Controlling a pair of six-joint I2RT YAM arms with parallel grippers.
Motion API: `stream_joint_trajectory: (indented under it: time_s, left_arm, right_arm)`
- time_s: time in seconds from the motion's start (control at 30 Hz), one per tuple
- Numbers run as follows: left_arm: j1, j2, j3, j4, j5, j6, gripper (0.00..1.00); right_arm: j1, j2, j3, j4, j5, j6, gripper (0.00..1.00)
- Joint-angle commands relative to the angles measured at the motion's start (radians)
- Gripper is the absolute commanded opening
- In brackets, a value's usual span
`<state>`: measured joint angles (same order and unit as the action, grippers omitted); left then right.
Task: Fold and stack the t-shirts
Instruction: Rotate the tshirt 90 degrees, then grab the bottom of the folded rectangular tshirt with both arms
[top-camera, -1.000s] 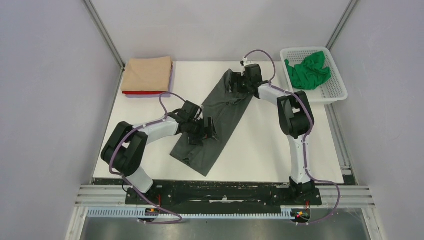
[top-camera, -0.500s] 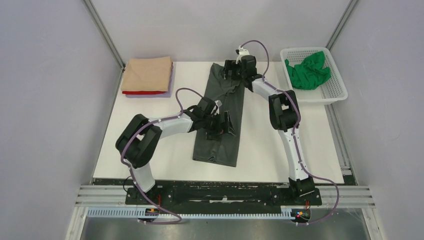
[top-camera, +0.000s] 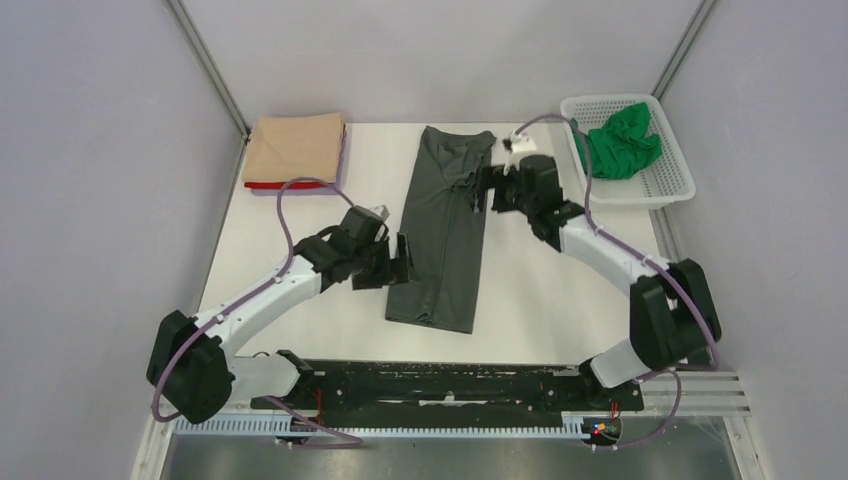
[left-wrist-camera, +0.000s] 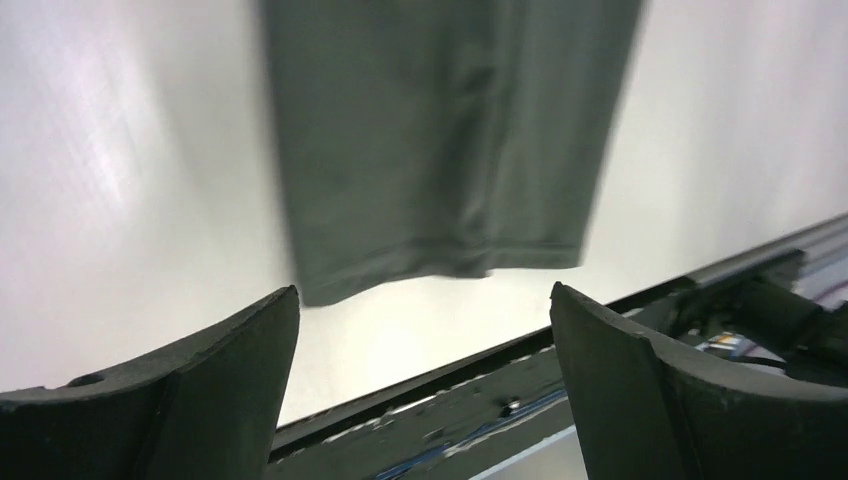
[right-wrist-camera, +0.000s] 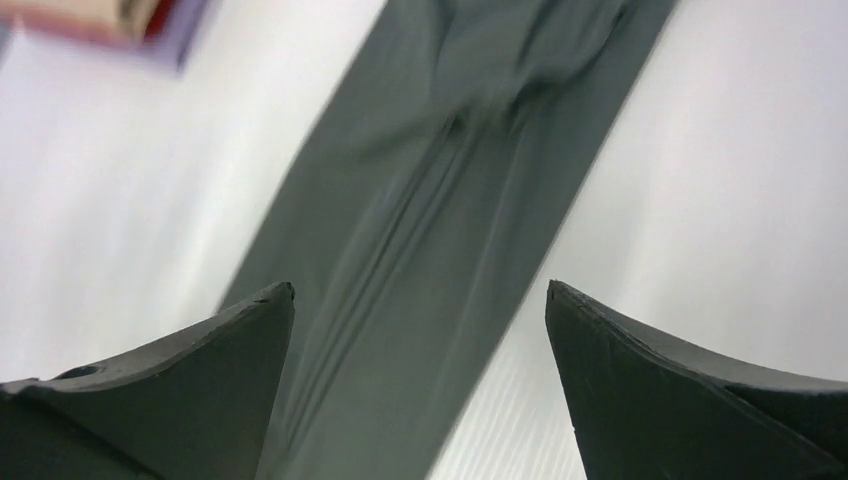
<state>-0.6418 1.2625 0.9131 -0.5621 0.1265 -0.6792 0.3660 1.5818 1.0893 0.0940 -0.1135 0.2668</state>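
Note:
The dark grey t-shirt (top-camera: 445, 225) lies as a long narrow folded strip down the middle of the table; it also shows in the left wrist view (left-wrist-camera: 440, 140) and the right wrist view (right-wrist-camera: 440, 230). My left gripper (top-camera: 400, 262) is open and empty just left of the strip's lower half. My right gripper (top-camera: 482, 190) is open and empty just right of its upper half. The tan t-shirt (top-camera: 296, 147) lies folded on top of the red t-shirt (top-camera: 285, 185) and the lilac t-shirt (top-camera: 344, 155) at the back left. The bright green t-shirt (top-camera: 618, 140) is crumpled in the basket.
The white mesh basket (top-camera: 668, 178) stands at the back right corner. The table's near edge and black rail (top-camera: 450, 375) run along the front. Grey walls close in the sides.
Both grippers have let go of the dark grey strip and pulled away from it, the left to the left, the right to the right and nearer. The strip now lies straight.

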Motion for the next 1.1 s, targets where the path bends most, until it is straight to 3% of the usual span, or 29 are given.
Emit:
stream_joint_trajectory:
  time_s: [0.0, 0.2, 0.4, 0.73, 0.9, 1.07]
  left_arm:
    - [0.075, -0.06, -0.126, -0.125, -0.031, 0.05, 1.0]
    - [0.091, -0.004, -0.191, -0.033, 0.034, 0.042, 0.99]
    - [0.091, 0.036, -0.237, 0.055, 0.089, 0.027, 0.79]
    - [0.085, 0.131, -0.278, 0.154, 0.172, 0.009, 0.58]
    - [0.078, 0.184, -0.277, 0.19, 0.22, 0.016, 0.44]
    - [0.062, 0.179, -0.284, 0.147, 0.199, 0.022, 0.15]
  right_arm:
    - [0.148, -0.171, -0.25, -0.168, 0.031, -0.001, 0.98]
    - [0.321, -0.347, -0.409, -0.356, 0.089, 0.018, 0.96]
    - [0.498, -0.377, -0.46, -0.42, 0.107, -0.007, 0.91]
    - [0.628, -0.287, -0.499, -0.336, 0.132, -0.051, 0.76]
    - [0.643, -0.239, -0.524, -0.295, 0.189, -0.046, 0.63]
    - [0.651, -0.266, -0.602, -0.217, 0.202, 0.025, 0.47]
